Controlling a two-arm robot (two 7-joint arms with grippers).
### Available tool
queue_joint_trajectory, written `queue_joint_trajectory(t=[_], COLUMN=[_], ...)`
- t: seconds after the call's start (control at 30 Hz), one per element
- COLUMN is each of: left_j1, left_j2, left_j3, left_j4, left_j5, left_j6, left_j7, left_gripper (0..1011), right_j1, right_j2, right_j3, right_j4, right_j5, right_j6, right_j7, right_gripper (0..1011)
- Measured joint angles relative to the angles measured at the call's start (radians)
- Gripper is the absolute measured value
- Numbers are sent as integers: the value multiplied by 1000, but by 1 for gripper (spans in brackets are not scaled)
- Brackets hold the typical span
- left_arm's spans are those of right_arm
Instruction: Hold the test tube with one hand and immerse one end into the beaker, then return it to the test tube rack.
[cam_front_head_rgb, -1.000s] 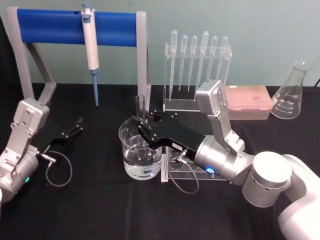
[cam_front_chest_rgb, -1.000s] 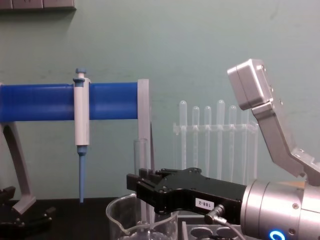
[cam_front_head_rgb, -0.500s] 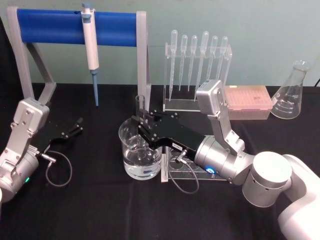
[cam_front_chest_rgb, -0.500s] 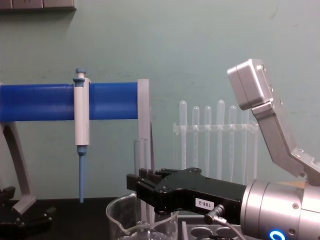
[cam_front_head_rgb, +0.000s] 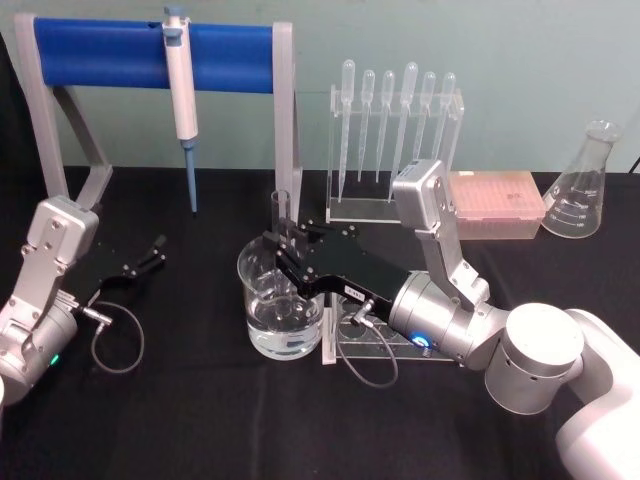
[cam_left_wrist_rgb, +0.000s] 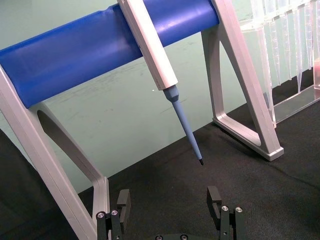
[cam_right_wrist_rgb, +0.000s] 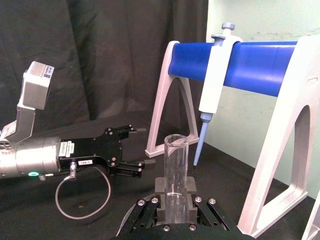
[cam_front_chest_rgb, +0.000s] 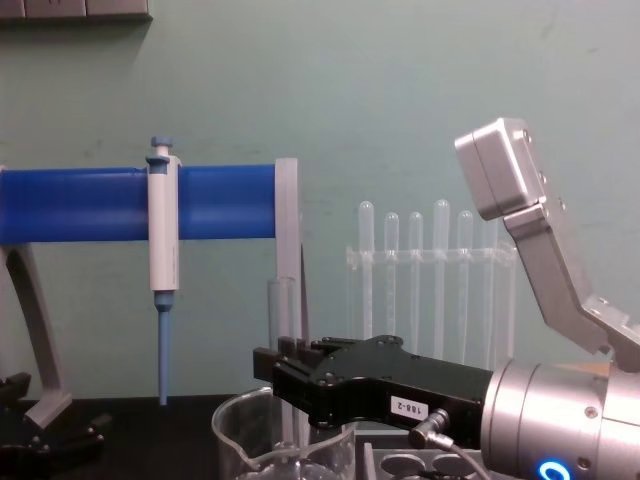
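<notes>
The test tube stands upright with my right gripper shut on its middle. Its lower part drops inside the rim of the beaker, which holds clear liquid; the black fingers hide the tube's middle. From the chest, the test tube rises above the right gripper and the beaker sits below. The right wrist view looks side-on at the test tube, which is clamped between the pads. My left gripper rests open on the black table at the left, and the left gripper holds nothing.
A blue-bar stand with a white-and-blue pipettor stands at the back left. A clear rack of plastic pipettes, a pink tip box and a conical flask line the back right. A grey holed rack lies under my right arm.
</notes>
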Motion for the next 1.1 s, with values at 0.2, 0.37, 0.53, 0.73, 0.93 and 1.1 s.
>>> queue_joint_trajectory(t=[0.2, 0.37, 0.53, 0.73, 0.93, 1.1], left_j1=[0, 0, 0, 0, 0, 0], left_j2=[0, 0, 0, 0, 0, 0], left_j3=[0, 0, 0, 0, 0, 0], left_j4=[0, 0, 0, 0, 0, 0], left_j5=[0, 0, 0, 0, 0, 0], left_j6=[0, 0, 0, 0, 0, 0], left_j7=[0, 0, 0, 0, 0, 0], left_gripper=[1000, 1000, 1000, 1000, 1000, 1000], right_j1=[0, 0, 0, 0, 0, 0], right_j2=[0, 0, 0, 0, 0, 0], right_j3=[0, 0, 0, 0, 0, 0], right_j4=[0, 0, 0, 0, 0, 0], right_j5=[0, 0, 0, 0, 0, 0], right_j6=[0, 0, 0, 0, 0, 0], right_j7=[0, 0, 0, 0, 0, 0], right_gripper=[226, 226, 226, 226, 226, 226])
